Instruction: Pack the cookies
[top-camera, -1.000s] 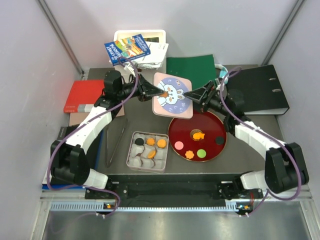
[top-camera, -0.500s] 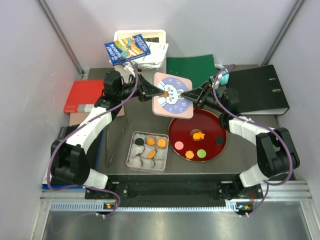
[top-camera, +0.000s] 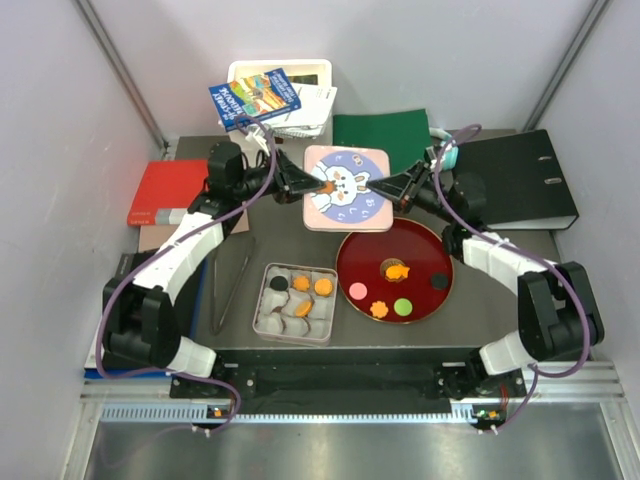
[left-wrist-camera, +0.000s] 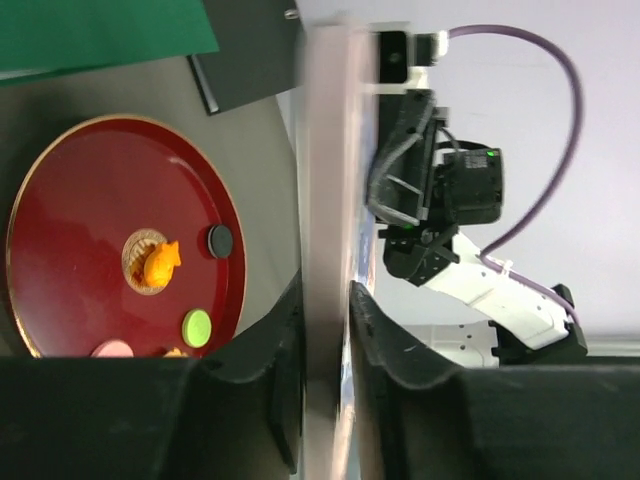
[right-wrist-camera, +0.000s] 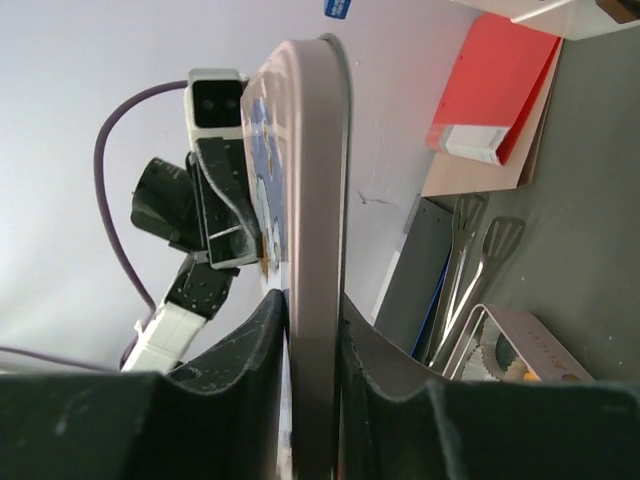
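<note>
Gripping the pink rabbit-printed lid (top-camera: 345, 190) from opposite edges, my left fingers (top-camera: 311, 187) and my right fingers (top-camera: 379, 186) are each closed narrowly on its rim, one finger above the printed face and one below. Both wrist views show the lid edge-on, clamped between the finger pads, with the other arm's fingers at its far edge. The lid spans the gap between my two sets of fingers, printed face up and roughly level, held off the tabletop (top-camera: 300, 245). The cookies (top-camera: 379, 309) are in two groups, both on the base side of my fingers. One group lies on a round red plate (top-camera: 415, 255), just below and on the base side of my right fingers: two orange pieces, one pink, one green and one black, spaced apart from each other. The other group sits in an open tin (top-camera: 295, 337) lined with white paper cups, well to the base side of my left fingers: several orange pieces and at least one black. A pair of tongs (top-camera: 232, 285) lies flat on the tabletop just beside the tin, on its outer side.
</note>
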